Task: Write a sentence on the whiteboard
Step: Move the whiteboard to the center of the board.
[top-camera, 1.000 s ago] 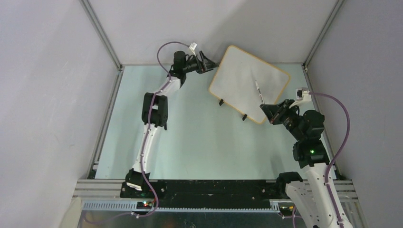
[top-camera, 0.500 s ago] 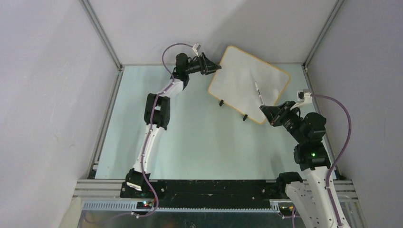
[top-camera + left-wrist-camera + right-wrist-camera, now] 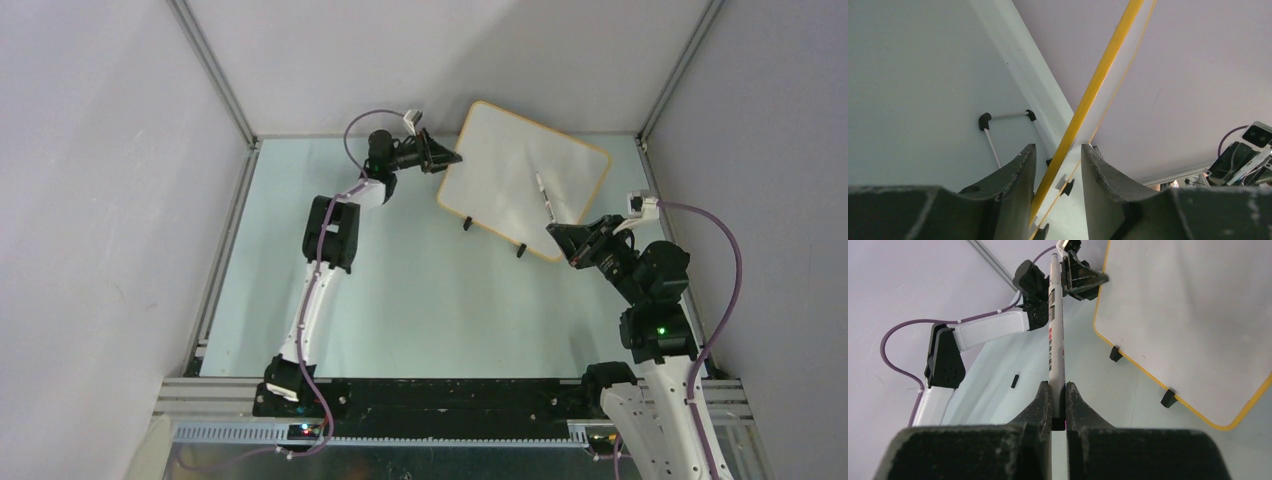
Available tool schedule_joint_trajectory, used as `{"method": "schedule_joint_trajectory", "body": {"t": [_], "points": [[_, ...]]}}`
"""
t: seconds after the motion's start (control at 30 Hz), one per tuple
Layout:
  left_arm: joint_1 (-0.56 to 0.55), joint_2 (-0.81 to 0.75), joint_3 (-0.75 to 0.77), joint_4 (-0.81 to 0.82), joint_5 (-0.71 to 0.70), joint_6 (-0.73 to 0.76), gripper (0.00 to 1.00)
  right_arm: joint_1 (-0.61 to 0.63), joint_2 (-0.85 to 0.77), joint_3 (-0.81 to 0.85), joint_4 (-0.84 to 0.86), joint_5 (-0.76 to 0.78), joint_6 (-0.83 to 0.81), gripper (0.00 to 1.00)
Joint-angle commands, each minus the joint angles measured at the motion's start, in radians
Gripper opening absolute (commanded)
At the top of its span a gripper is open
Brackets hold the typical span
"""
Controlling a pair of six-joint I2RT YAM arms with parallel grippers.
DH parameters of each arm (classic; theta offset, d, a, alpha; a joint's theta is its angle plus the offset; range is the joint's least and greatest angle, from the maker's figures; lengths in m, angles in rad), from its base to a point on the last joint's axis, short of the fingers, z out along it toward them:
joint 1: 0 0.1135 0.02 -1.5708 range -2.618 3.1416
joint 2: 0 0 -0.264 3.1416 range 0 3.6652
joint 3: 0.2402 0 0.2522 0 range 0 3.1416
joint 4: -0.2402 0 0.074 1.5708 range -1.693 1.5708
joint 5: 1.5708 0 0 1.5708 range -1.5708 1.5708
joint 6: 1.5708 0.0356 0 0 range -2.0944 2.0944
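The whiteboard (image 3: 525,180) stands tilted at the back of the table on two black feet, and its face looks blank; the sentence is not in view. My left gripper (image 3: 447,160) is at the board's left edge. In the left wrist view its jaws (image 3: 1058,146) straddle the yellow rim (image 3: 1088,100), still open with gaps on both sides. My right gripper (image 3: 560,232) is in front of the board's lower right corner, shut on a white marker (image 3: 543,197). The marker (image 3: 1054,325) points up and away from the right gripper (image 3: 1058,384), in front of the whiteboard (image 3: 1188,315).
Grey cage walls and metal corner posts (image 3: 215,75) close in the pale green table (image 3: 420,290). The board's black feet (image 3: 466,217) rest on the table. A small black piece (image 3: 1014,381) lies on the table left of the marker.
My left gripper has shifted toward the front of the table at the board's left edge, and its jaws have narrowed around the rim. The right arm has shifted slightly, with the marker still in its grip.
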Motion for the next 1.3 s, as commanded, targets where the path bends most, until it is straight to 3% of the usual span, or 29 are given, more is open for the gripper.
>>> {"method": "schedule_joint_trajectory", "body": {"t": [0.0,0.27,0.6,0.9,1.03,1.27], "points": [[0.013,-0.052,-0.048,0.230,0.038,-0.119,0.41,-0.003,-0.011,0.041,0.021,-0.023,0.019,0.00],[0.019,-0.127,-0.216,0.391,0.059,-0.199,0.25,-0.003,-0.014,0.040,0.022,-0.032,0.029,0.00],[0.038,-0.167,-0.338,0.582,0.059,-0.305,0.13,-0.004,-0.033,0.041,0.001,-0.038,0.025,0.00],[0.081,-0.311,-0.612,0.661,0.101,-0.238,0.02,-0.004,-0.036,0.040,-0.011,-0.042,0.021,0.00],[0.113,-0.351,-0.699,0.760,0.087,-0.283,0.00,-0.004,-0.033,0.039,-0.008,-0.043,0.020,0.00],[0.142,-0.364,-0.725,0.775,0.127,-0.288,0.00,-0.003,-0.034,0.039,-0.020,-0.046,0.018,0.00]]}}
